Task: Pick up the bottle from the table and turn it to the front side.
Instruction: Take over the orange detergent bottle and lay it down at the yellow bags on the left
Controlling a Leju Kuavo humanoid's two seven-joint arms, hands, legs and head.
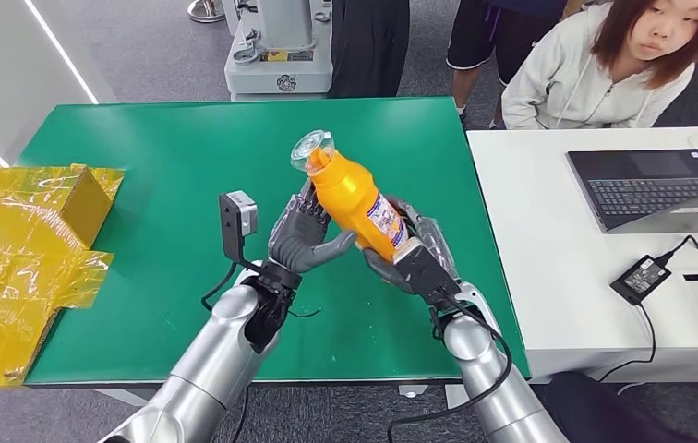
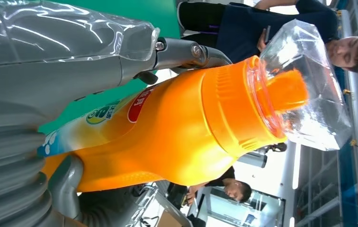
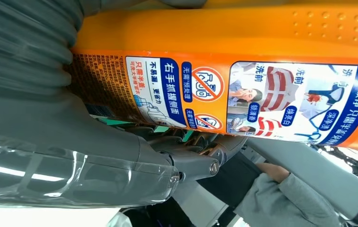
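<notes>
Head view: an orange bottle is held up above the green desk, tilted, with its clear cap pointing up and away from the robot. Both hands are on it. The left hand is open at its left side, fingers stretched out along the body and thumb under it. The right hand holds the lower end from the right, fingers wrapped around the base beside the printed label.

Left wrist view: the bottle's orange neck ends in a clear cap over an orange spout; the thumb presses the bottle's body. What the bottle holds cannot be told through the orange plastic.

Right wrist view: the label with pictures and small print faces the camera.

Crumpled yellow wrapping lies at the desk's left edge. A white desk stands to the right, with a laptop and a power adapter. A person in a pale hoodie sits behind it.
</notes>
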